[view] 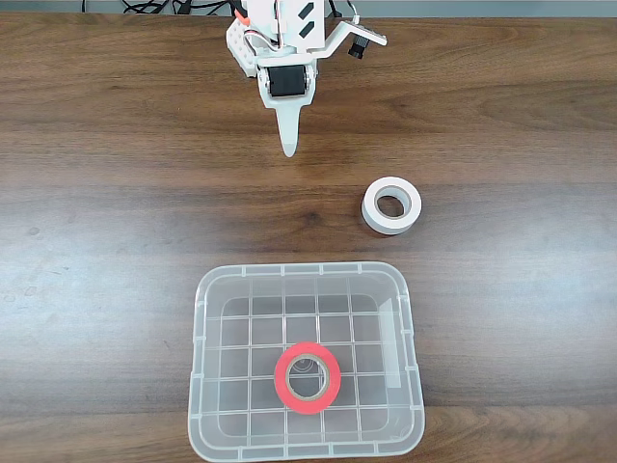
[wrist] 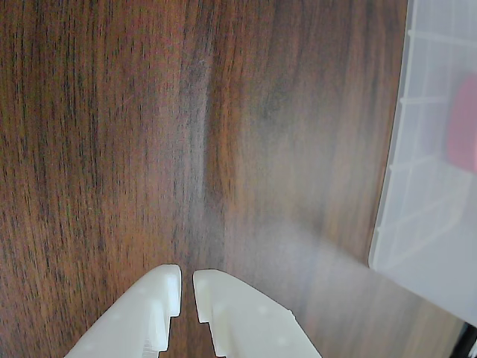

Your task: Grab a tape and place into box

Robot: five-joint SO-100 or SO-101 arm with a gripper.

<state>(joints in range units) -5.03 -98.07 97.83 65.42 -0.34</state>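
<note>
Already the tape (view: pixel 308 377) lies flat inside the box (view: pixel 205 386). The gripper (wrist: pixel 187 287) hangs empty over bare table (view: pixel 116 193), jaws nearly together. A white roll (view: pixel 391 205) sits near the box.

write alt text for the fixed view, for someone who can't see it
A red tape roll lies flat inside a clear plastic box at the bottom of a dark wooden table. A white tape roll sits on the table above the box, to its right, and the white robot gripper points down from the top edge, holding nothing.
</note>
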